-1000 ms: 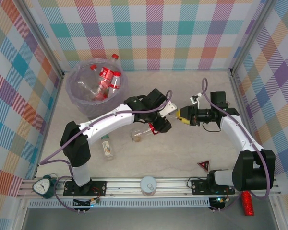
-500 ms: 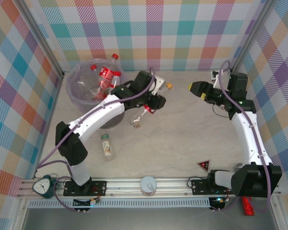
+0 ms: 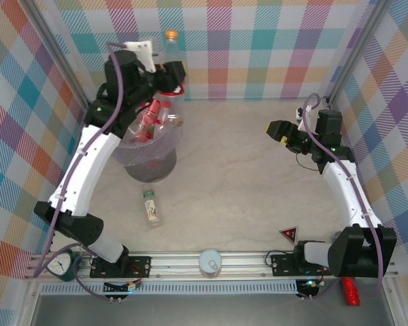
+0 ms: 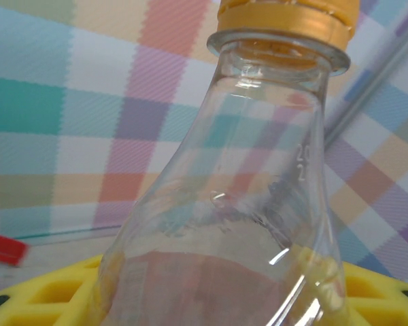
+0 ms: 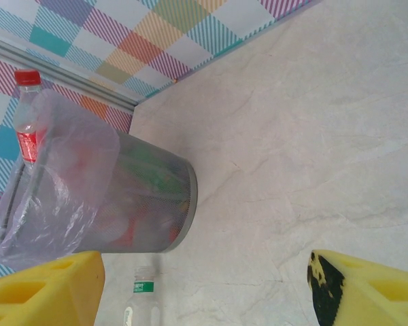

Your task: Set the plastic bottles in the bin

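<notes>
Holding yellow-capped bottle point(image 3: 170, 49) upright, neck toward 12 o'clock | left tool point(image 3: 171, 72) clamped on its body, over bin point(image 3: 149, 160), 1 o'clock rim | right tool point(image 3: 279, 129) spread wide, empty, 3 o'clock | green-labelled bottle point(image 3: 150, 207) lying on bench point(image 3: 245, 190), 6 o'clock of bin

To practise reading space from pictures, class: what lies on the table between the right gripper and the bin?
Bare tabletop, seen from the top camera: nothing lies between the right gripper and the bin.

The top camera looks down from behind on the whole table point(image 3: 245, 170). The left wrist camera is very near a clear bottle point(image 4: 245, 224), facing the checked wall point(image 4: 54, 102). The right wrist camera looks across the table at the bin point(image 5: 149, 197), which the top view shares.
</notes>
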`<state>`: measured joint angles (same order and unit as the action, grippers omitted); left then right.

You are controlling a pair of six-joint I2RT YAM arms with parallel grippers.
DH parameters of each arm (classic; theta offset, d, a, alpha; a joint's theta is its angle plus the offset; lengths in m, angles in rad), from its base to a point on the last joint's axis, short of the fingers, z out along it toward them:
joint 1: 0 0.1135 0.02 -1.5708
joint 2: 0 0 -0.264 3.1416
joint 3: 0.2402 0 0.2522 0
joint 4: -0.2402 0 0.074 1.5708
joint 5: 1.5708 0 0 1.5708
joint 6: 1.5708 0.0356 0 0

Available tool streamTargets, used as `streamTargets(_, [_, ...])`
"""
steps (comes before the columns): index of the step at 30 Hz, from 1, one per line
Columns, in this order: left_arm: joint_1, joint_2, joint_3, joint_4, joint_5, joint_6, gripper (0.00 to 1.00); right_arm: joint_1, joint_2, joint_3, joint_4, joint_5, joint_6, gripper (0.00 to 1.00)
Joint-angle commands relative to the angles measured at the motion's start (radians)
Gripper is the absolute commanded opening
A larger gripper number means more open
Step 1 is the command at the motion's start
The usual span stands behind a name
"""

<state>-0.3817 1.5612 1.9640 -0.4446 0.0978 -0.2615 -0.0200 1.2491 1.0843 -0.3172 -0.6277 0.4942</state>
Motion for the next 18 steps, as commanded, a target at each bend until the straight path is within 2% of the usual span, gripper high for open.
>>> streamTargets(1, [0.071, -0.063, 0.007, -0.015, -0.069, 0.011, 0.32, 0.005, 0.026, 0.012, 0.082, -0.014, 0.001, 0.78])
streamTargets(4, [0.141, -0.088, -0.007, -0.037, -0.146, 0.048, 0.31, 0.013, 0.057, 0.026, 0.121, -0.062, 0.027, 0.78])
streamTargets(6, [0.187, -0.091, -0.038, -0.028, -0.177, 0.052, 0.31, 0.025, 0.058, 0.035, 0.121, -0.046, 0.021, 0.78])
streamTargets(10, [0.224, -0.060, -0.084, -0.016, -0.243, 0.084, 0.30, 0.034, 0.060, 0.037, 0.116, -0.027, 0.020, 0.78])
streamTargets(18, [0.266, -0.013, -0.186, -0.046, -0.256, 0.128, 0.30, 0.039, -0.003, 0.046, 0.020, 0.034, -0.036, 0.78])
